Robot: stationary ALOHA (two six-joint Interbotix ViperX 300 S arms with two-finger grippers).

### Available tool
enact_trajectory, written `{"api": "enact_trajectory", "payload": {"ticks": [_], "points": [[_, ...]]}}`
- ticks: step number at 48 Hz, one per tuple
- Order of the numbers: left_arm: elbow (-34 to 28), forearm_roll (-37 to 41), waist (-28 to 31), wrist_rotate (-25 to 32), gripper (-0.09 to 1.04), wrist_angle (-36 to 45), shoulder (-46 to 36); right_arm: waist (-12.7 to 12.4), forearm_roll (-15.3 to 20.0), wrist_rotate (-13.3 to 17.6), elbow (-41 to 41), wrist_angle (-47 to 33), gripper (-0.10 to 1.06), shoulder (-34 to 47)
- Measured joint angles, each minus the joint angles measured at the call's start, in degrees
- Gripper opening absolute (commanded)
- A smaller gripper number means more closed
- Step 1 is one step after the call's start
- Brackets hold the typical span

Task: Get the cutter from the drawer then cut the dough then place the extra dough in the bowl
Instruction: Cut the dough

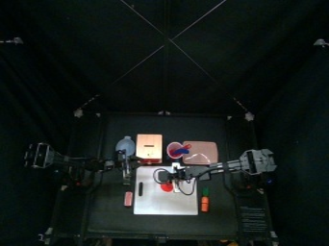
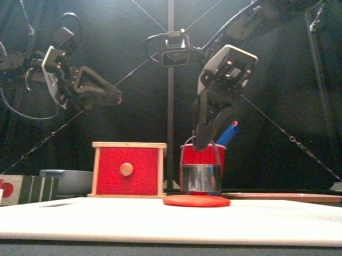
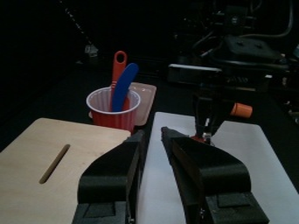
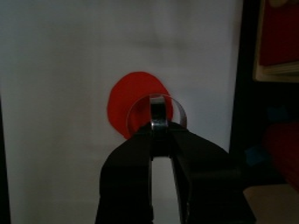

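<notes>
- We see the right gripper [image 4: 160, 127] clamped on the wire handle of the metal cutter [image 2: 201, 178], its jaws pinched tight around it.
- In the front view, the cutter hangs just above the red dough [image 2: 197, 200]. The right wrist view shows the cutter's ring over one edge of the disc rather than its middle.
- The dough lies flat on the white board [image 2: 274, 214], which sits at the middle of the table.
- The wooden box [image 2: 128, 170] stands behind the board with its red drawer front closed.
- Beside the box is a red cup [image 2: 203, 155] holding a blue knife [image 3: 124, 83] and a red knife [image 3: 118, 61]. The cup sits beside the pink tray [image 1: 210, 146].
- The blue-grey bowl [image 1: 123, 146] sits on the far side of the box from the tray, well apart from the dough.
- The left gripper [image 3: 152, 140] hangs above the near edge of the box. It is empty, with its jaws part open.
</notes>
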Motion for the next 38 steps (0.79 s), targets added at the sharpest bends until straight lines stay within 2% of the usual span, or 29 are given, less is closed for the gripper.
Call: {"api": "enact_trajectory", "payload": {"ticks": [14, 38], "points": [[0.44, -1.05, 0.0, 0.0, 0.67, 0.0, 0.0, 1.32, 0.26, 0.0, -0.44, -0.44, 0.41, 0.18], [0.53, -1.41, 0.0, -0.09, 0.67, 0.0, 0.0, 0.97, 0.0, 0.0, -0.26, -1.93, 0.41, 1.58]]}}
